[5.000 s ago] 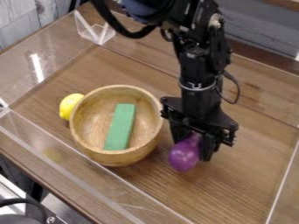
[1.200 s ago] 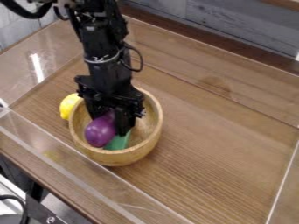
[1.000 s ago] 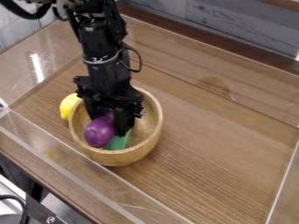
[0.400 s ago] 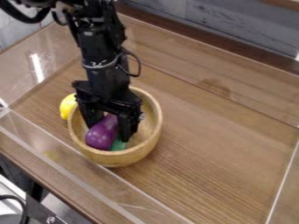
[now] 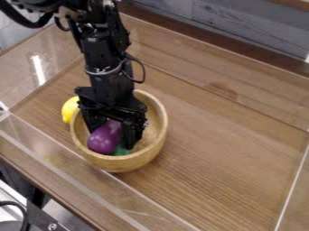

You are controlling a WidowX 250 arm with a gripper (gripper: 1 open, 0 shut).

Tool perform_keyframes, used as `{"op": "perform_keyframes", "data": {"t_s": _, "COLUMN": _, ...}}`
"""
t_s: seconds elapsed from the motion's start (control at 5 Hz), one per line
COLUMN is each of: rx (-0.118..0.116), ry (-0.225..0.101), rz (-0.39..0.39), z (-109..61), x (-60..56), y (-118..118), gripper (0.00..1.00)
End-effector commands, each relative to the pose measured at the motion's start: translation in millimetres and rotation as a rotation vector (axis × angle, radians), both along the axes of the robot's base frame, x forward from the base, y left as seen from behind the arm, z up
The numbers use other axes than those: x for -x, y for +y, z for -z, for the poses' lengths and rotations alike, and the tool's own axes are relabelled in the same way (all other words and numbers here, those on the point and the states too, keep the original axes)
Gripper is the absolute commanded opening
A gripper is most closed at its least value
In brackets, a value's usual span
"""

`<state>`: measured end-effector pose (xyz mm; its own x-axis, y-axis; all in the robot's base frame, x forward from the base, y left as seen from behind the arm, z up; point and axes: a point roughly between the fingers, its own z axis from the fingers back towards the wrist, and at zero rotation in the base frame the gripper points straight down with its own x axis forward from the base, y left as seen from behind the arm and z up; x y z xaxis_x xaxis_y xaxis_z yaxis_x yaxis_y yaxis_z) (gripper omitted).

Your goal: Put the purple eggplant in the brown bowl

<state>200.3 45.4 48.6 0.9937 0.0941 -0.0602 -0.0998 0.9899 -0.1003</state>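
The purple eggplant (image 5: pixel 105 139) lies inside the brown bowl (image 5: pixel 152 143), near its front left, leaning on the flat green block (image 5: pixel 130 143) beneath it. My gripper (image 5: pixel 111 121) points straight down over the bowl, directly above the eggplant. Its fingers stand open on either side of the eggplant's upper part and no longer squeeze it. Part of the bowl's inside is hidden behind the gripper.
A small yellow lemon (image 5: pixel 70 110) rests against the bowl's left side. Clear acrylic walls (image 5: pixel 49 63) fence in the wooden table (image 5: pixel 229 126), with the front wall close to the bowl.
The gripper has opened and let go of the eggplant, which has dropped slightly and now rests in the bowl. The arm has moved down slightly.
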Motion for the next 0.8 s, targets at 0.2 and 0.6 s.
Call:
{"op": "perform_keyframes", "data": {"t_s": 0.2, "rx": 0.002, "ry": -0.046, "rz": -0.027, "z": -23.4, "x": -7.8, "y": 2, "gripper": 1.0}}
{"op": "perform_keyframes", "data": {"t_s": 0.6, "rx": 0.018, "ry": -0.113, "rz": -0.052, "z": -57.1, "x": -29.0, "y": 1, "gripper": 1.0}}
